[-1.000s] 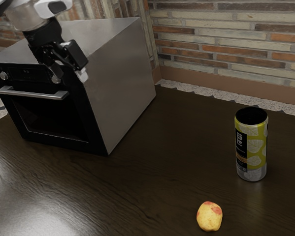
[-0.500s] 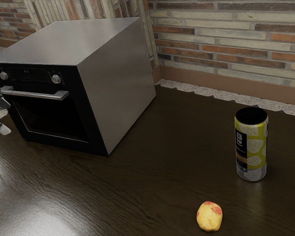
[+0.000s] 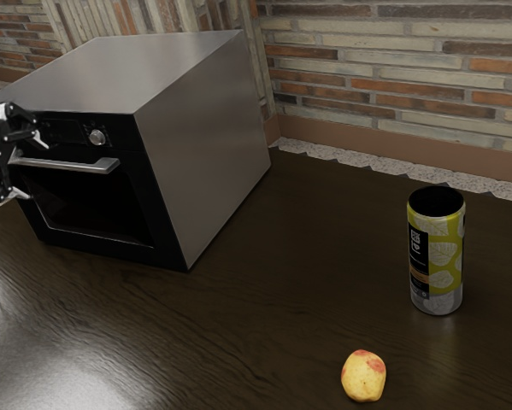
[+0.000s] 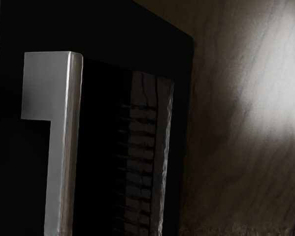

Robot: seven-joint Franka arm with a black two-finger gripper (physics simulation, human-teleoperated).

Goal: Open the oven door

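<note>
My gripper (image 3: 31, 166) is at the exterior view's left edge, turned sideways toward the oven front. It stands open, one finger higher and one lower, level with the far end of the silver door handle (image 3: 72, 164). Whether either finger touches the bar cannot be told. The oven door (image 3: 93, 209) is shut flush against the body. In the wrist view the handle (image 4: 62, 147) lies in front of the black door (image 4: 103, 34), beside its dark window (image 4: 103, 147).
The oven's grey side (image 3: 204, 145) rises from the dark table (image 3: 256, 299). A yellow-green can (image 3: 437, 252) stands toward the exterior view's right, with a yellow-red fruit (image 3: 363, 376) nearer the camera. A brick wall (image 3: 392, 77) runs behind.
My hand has come down from above the oven's front, turned sideways, and swung past the view's left edge. Since half a second ago it has moved back in, up to the handle. The door has not moved.
</note>
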